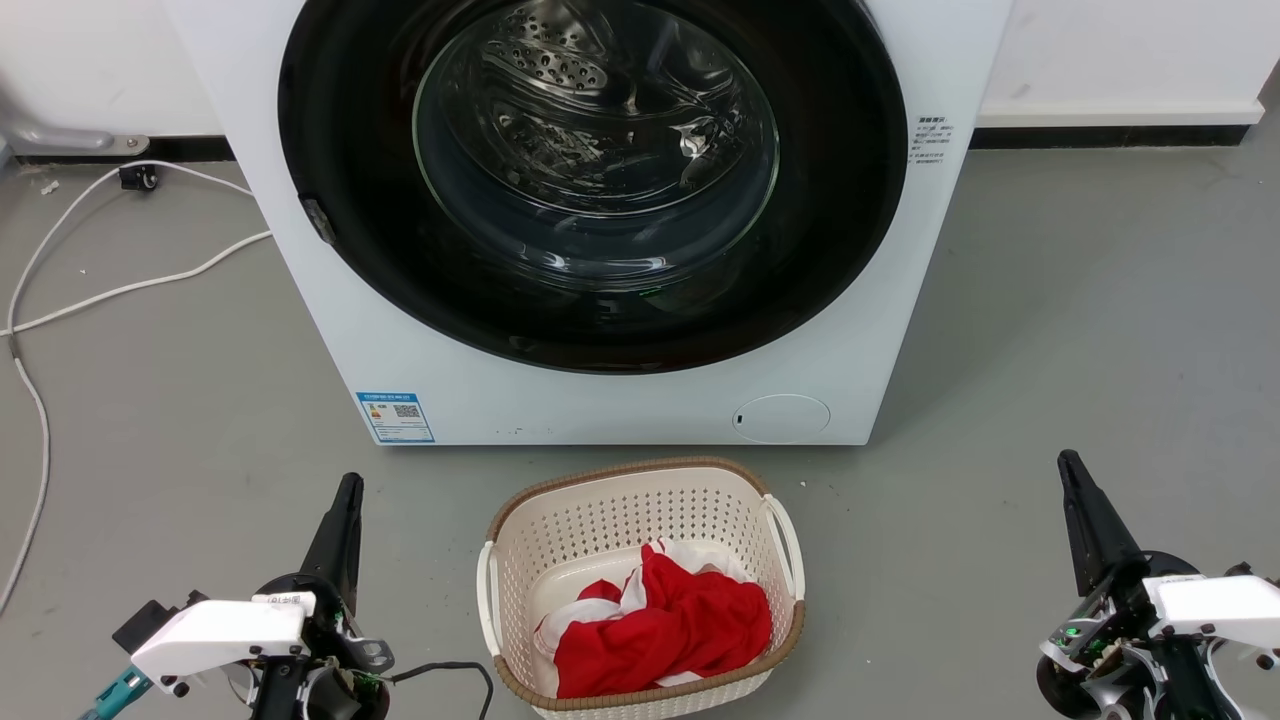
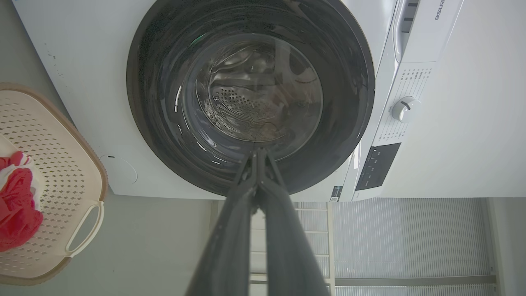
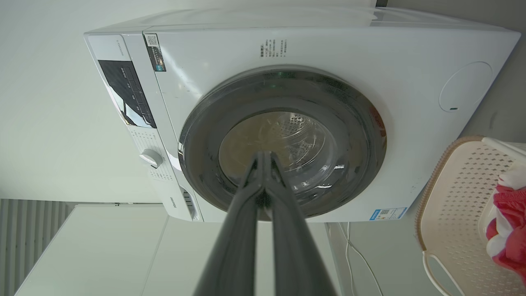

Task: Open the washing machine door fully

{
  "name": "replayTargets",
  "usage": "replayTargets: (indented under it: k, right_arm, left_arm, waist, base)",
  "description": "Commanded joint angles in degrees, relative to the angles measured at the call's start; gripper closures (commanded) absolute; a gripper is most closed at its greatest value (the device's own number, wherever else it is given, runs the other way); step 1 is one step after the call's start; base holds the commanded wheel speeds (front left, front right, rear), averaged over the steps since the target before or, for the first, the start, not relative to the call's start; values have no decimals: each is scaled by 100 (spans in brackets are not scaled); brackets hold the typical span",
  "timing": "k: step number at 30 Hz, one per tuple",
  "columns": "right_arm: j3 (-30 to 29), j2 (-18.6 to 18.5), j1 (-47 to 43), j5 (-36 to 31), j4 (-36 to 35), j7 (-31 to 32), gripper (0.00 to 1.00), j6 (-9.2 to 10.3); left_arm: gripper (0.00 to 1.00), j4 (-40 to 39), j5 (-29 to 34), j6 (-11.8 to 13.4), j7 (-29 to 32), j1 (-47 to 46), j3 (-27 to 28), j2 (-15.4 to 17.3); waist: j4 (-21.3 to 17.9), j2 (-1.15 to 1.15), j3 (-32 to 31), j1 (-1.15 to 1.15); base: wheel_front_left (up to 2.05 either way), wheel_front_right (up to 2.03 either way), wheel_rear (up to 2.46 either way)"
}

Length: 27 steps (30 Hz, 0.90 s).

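Note:
The white washing machine (image 1: 300, 260) stands on the grey floor straight ahead. Its round glossy black door (image 1: 840, 230) with the clear glass bowl lies flat against the front, closed. A small latch tab (image 1: 318, 220) sits on the door's left rim. My left gripper (image 1: 348, 488) is low at the lower left, fingers together and empty, well short of the machine. My right gripper (image 1: 1068, 462) is at the lower right, also shut and empty. In the left wrist view the door (image 2: 156, 82) shows beyond the closed fingertips (image 2: 259, 153). In the right wrist view the door (image 3: 361, 131) shows beyond the fingertips (image 3: 263, 155).
A cream perforated basket (image 1: 600, 510) holding red and white cloth (image 1: 660, 620) stands on the floor between my grippers, just in front of the machine. White cables (image 1: 120, 290) run over the floor at the left. A wall runs behind the machine.

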<state>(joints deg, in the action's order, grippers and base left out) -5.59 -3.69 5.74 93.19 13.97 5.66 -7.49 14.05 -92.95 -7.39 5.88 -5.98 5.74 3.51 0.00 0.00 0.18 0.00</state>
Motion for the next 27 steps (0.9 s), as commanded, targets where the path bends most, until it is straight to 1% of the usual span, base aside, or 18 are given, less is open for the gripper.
replayTargets:
  k: [1,9,10,12,20,24,27]
  right_arm:
    - [-12,12,80,-33,9,29,100,0]
    - [-22,20,80,-44,9,29,100,0]
    - [-10,9,-10,-6,14,18,0,0]
    - [2,20,-61,-9,77,9,0,0]
    - [135,26,-139,-105,-101,-224,0,0]
    - [129,29,-170,-287,-182,-331,0,0]
    - [120,31,-183,-527,-266,-407,0,0]
  left_arm:
    - [100,7,13,-18,8,-40,7,-1]
    - [100,7,25,-18,20,-41,18,-9]
    - [0,18,1,0,1,8,5,-8]
    - [0,83,5,5,-6,55,-12,-25]
    - [0,-59,110,3,-240,49,-295,-28]
    - [0,-147,258,3,-350,44,-362,-30]
    - [0,-246,481,2,-427,38,-356,-31]
  waist:
    - [0,0,0,0]
    - [0,0,0,0]
    - [0,0,0,0]
    - [0,0,1,0]
    - [-7,0,-5,0]
    - [-11,0,-10,0]
    - [-14,0,-12,0]
  base:
    - [0,0,0]
    - [0,0,0]
    - [0,0,0]
    - [0,0,0]
    - [0,0,0]
    - [0,0,0]
    - [0,0,0]
